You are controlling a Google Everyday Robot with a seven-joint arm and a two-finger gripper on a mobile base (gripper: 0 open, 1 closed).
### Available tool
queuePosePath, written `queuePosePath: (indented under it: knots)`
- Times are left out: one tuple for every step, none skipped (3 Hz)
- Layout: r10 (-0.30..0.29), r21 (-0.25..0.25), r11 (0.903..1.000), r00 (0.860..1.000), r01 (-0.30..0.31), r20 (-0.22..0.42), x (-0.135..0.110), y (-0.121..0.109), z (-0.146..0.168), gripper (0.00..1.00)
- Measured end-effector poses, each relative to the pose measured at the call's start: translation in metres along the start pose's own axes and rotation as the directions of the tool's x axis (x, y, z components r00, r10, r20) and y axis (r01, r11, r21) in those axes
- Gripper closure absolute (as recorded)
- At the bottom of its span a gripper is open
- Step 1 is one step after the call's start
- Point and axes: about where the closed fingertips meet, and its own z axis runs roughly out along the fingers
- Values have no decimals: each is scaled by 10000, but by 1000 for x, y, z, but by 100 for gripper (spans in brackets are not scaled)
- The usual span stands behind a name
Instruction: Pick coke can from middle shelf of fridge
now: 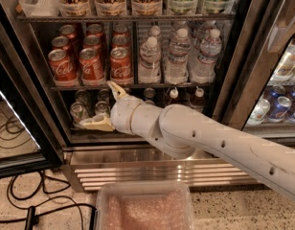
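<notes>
Several red coke cans stand on the middle shelf (138, 86) of the fridge (235, 75), at its left half. The front row holds three: left (58, 67), middle (91, 65) and right (121, 64). My gripper (103, 107) is open, just below and in front of the shelf's front rail, under the right coke can. Its upper finger (116, 89) points up and reaches the rail. Its lower finger (95, 123) points left in front of the lower shelf. It holds nothing.
Water bottles (178, 57) fill the shelf's right half. Clear bins (36, 1) with cans sit on the top rack. Silver-green cans (79, 112) and small bottles stand on the lower shelf. A ribbed grille (152, 174), a pink tray (143, 207), floor cables (16, 134) and blue cans (280, 107) lie around.
</notes>
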Motion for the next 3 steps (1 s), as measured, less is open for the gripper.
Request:
queuePosePath:
  knots:
    - [-30, 98, 9999, 9995, 27, 299, -2, -4, 13, 32]
    - [-40, 189, 9998, 9987, 31, 514, -6, -8, 24, 37]
    - [-93, 313, 9995, 9980, 73, 619, -9, -13, 31, 40]
